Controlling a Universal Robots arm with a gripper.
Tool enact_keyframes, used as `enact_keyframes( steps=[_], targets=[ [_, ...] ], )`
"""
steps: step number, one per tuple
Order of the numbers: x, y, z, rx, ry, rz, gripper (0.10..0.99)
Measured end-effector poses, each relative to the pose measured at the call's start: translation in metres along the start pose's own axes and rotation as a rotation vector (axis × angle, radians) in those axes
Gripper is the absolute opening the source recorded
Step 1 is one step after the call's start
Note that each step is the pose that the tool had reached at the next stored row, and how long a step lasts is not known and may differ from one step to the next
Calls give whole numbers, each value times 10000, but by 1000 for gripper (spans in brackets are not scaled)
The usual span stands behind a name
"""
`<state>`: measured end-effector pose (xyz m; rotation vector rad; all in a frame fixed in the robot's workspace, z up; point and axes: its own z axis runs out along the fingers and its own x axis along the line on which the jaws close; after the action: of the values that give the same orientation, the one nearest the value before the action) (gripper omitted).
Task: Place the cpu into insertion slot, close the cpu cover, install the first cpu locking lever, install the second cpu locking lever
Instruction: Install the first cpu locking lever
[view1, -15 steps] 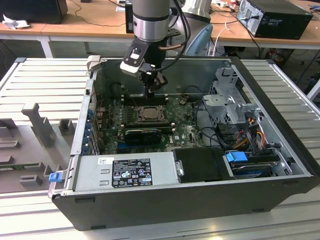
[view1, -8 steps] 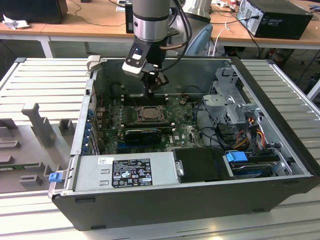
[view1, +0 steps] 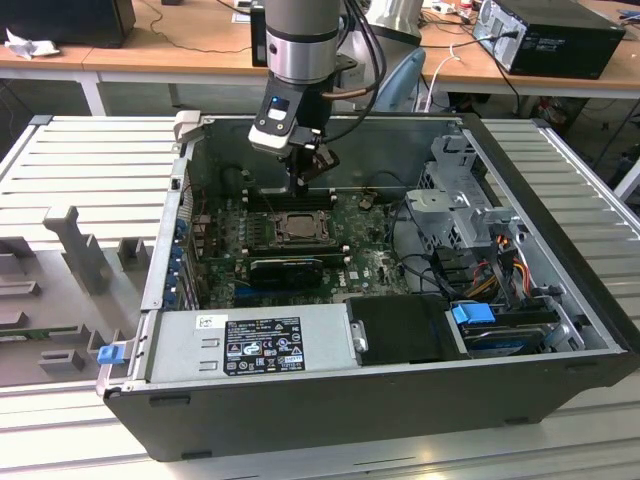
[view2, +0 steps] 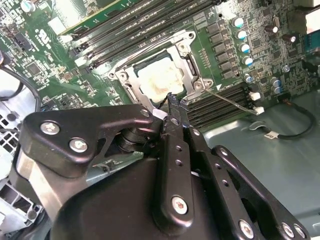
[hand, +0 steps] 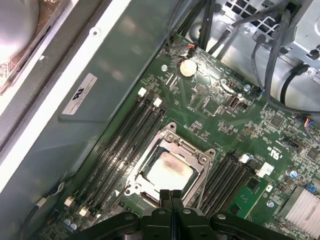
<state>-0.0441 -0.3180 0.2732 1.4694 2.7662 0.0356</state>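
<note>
The cpu (hand: 169, 172) lies in the insertion slot (view1: 297, 229), its pale silver top (view2: 160, 80) showing a darker smear. The cpu cover (hand: 196, 151) is a dull metal frame lying down flat around the chip (view2: 192, 65). A thin metal locking lever (view2: 232, 101) sticks out at an angle from one corner of the socket, over the memory slots. My gripper (view1: 303, 186) hangs just above the socket's far edge in the exterior view. Its fingers are shut together with nothing between them in both wrist views (hand: 172, 197) (view2: 172, 101).
Long black memory slots (hand: 125, 145) flank the socket on both sides. A black heatsink-like bar (view1: 287, 268) lies just in front of it. The power supply (view1: 255, 345), drive cage (view1: 455, 200) and loose cables (view1: 420, 245) crowd the case, whose walls (view1: 180, 180) surround the board.
</note>
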Motion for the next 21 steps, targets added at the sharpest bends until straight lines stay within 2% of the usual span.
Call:
enact_keyframes(
  steps=[16, 21],
  targets=[
    [0, 0, 0, 4, 36, -1464, 106],
    [0, 0, 0, 5, 52, -2118, 106]
  ],
)
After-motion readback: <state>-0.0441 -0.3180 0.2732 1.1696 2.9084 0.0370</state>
